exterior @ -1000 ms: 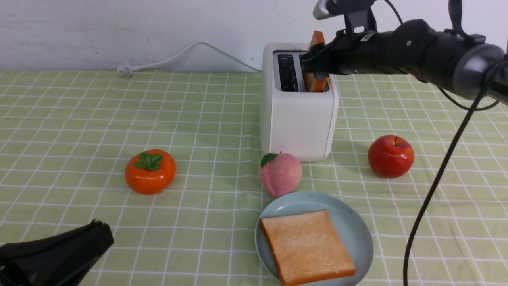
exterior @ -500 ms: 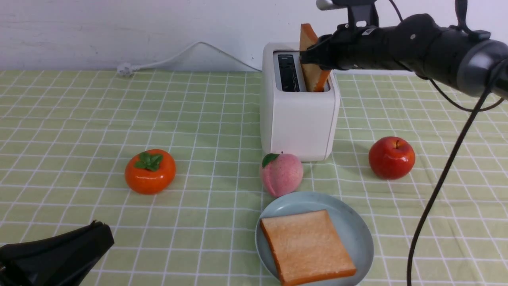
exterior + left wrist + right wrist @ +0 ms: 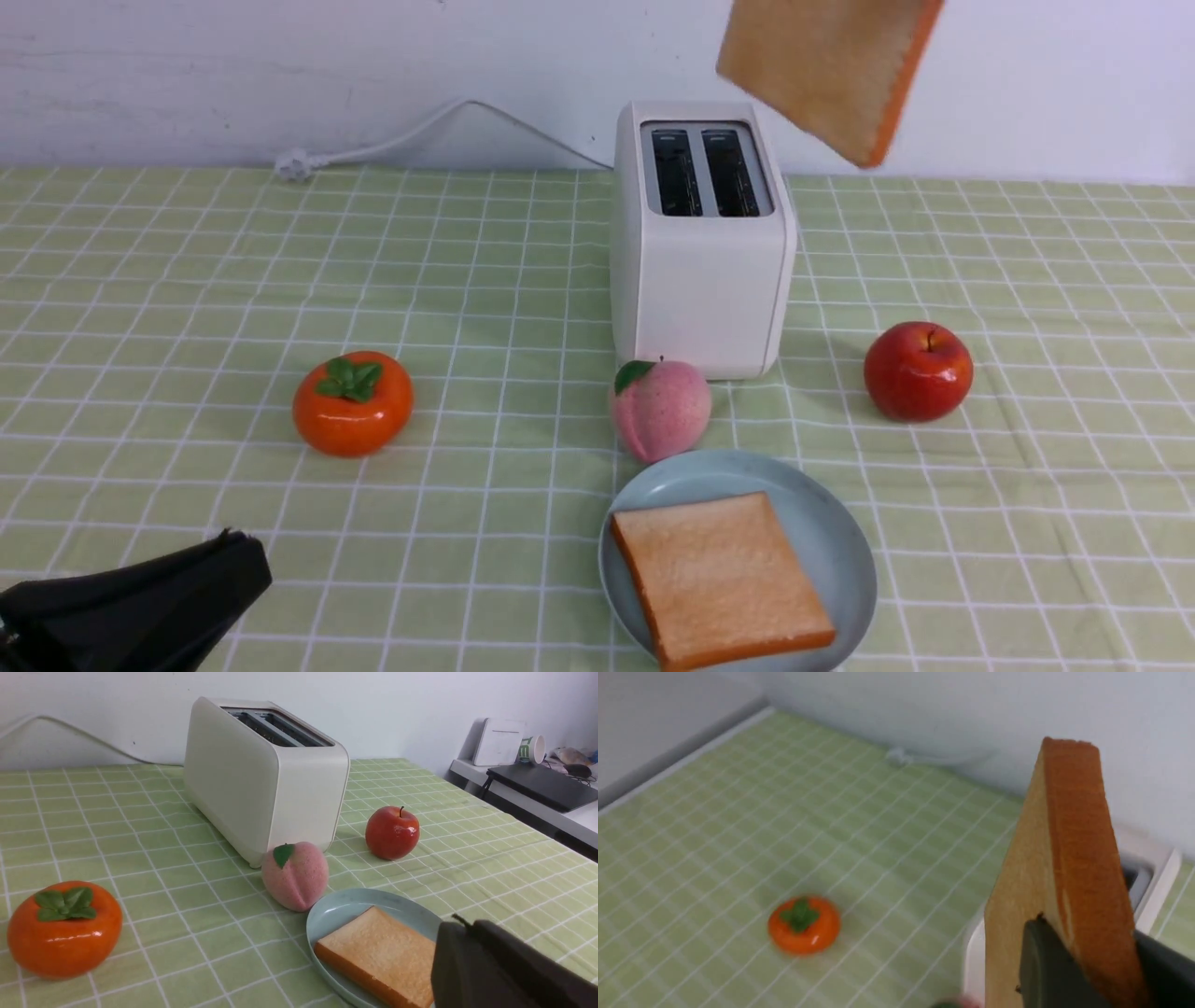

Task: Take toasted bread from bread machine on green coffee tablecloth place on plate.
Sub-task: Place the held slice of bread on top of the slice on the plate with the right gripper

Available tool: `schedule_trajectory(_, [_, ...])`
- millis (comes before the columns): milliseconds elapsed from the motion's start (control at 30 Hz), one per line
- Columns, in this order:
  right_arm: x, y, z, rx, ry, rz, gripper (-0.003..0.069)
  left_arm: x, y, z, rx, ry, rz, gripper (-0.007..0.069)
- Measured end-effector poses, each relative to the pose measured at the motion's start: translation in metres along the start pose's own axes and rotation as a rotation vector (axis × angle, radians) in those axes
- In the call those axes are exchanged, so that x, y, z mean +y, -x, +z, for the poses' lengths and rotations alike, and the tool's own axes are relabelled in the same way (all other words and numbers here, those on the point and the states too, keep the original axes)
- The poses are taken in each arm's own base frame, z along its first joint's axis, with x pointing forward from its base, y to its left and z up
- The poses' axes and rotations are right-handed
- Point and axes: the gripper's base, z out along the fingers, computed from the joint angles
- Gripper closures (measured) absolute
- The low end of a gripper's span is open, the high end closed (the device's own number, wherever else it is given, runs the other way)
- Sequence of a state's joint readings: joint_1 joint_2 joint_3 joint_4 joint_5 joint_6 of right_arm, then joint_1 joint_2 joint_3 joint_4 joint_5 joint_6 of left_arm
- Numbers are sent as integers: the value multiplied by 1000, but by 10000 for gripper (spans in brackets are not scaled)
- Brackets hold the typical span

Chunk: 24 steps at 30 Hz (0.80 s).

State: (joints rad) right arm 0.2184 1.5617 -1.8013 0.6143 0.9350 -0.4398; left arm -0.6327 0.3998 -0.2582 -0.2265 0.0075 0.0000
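No legible text, label, brand or number anywhere; green mark on the mug (image 3: 531,749) too small to read.

Left claw (image 3: 245,571) low at near left, tips together, right claw (image 3: 1099,970) held high, clamped on toast slice (image 3: 1069,849)

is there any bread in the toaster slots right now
No, both slots of the bread machine are empty; one toasted bread slice is up in the air, the other slice lies on the plate.

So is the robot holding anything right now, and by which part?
Yes. The right gripper clamps a slice of toasted bread near one crust edge, one finger on each face.
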Motion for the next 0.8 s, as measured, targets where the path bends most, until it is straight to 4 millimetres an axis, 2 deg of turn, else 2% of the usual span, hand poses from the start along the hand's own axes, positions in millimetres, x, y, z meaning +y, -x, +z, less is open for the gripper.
schedule_trajectory(33, [4,-19,-2,104,30,49,532,0,-1,0,7,0,0,634])
schedule_trajectory(133, [8,-51,3,229,73,119,532,0,-1,0,15,0,0,633])
schedule_trajectory(300, [15,-129,42,384,205,331,532,0,-2,0,18,0,0,633])
schedule_trajectory(367, [16,-149,56,380,244,376,532,0,-2,0,21,0,0,633])
schedule_trajectory(467, [9,-171,79,362,265,440,532,0,-2,0,21,0,0,633])
schedule_trajectory(500, [9,-172,80,359,268,449,532,0,-2,0,21,0,0,633])
schedule_trajectory(667, [-6,-197,113,403,253,547,532,0,-2,0,22,0,0,632])
schedule_trajectory(800, [-12,-209,124,441,225,578,526,0,-2,0,22,0,0,631])
